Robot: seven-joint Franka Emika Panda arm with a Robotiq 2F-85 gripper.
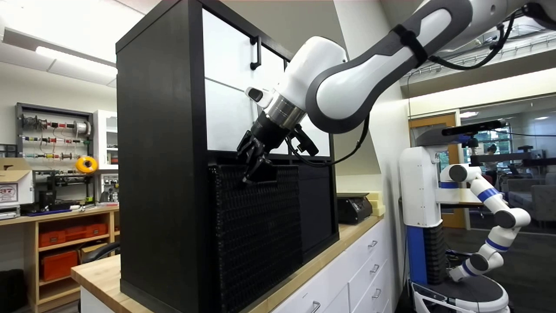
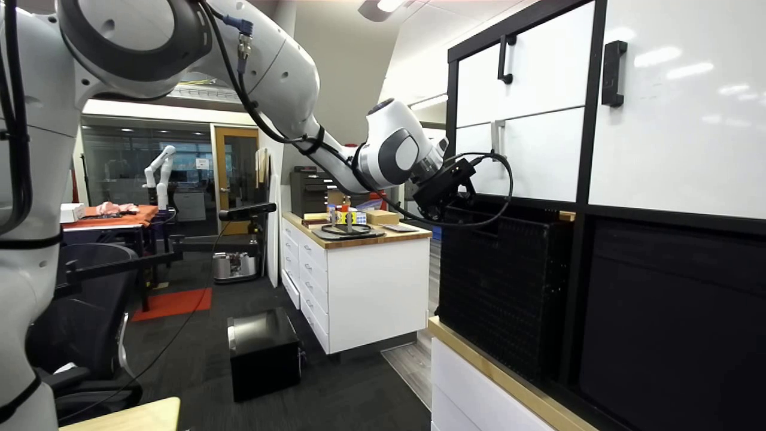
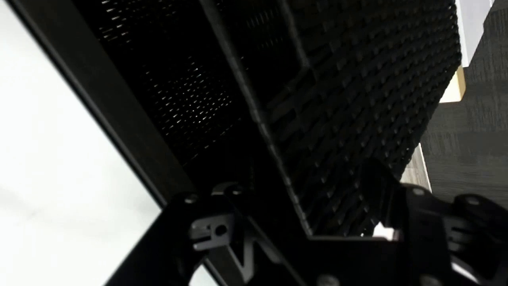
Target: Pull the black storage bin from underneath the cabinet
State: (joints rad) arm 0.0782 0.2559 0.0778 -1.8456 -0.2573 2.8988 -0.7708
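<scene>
In an exterior view, the bin [image 1: 260,234], boxy, black and woven-faced, sat at six o'clock, jutting partly from the lower part of the cabinet [image 1: 154,165], below smooth, glossy white fronts [image 1: 226,52]. The gripper [image 1: 247,167] hung at the bin's twelve o'clock, fingers [image 3: 214,230] spread apart; in the wrist view the ridged rim [image 3: 272,146] ran from eleven o'clock to five between them (contact was too dark to judge). The cabinet, flat-sided and square-edged, stood on a pale wooden top [image 1: 97,276]
</scene>
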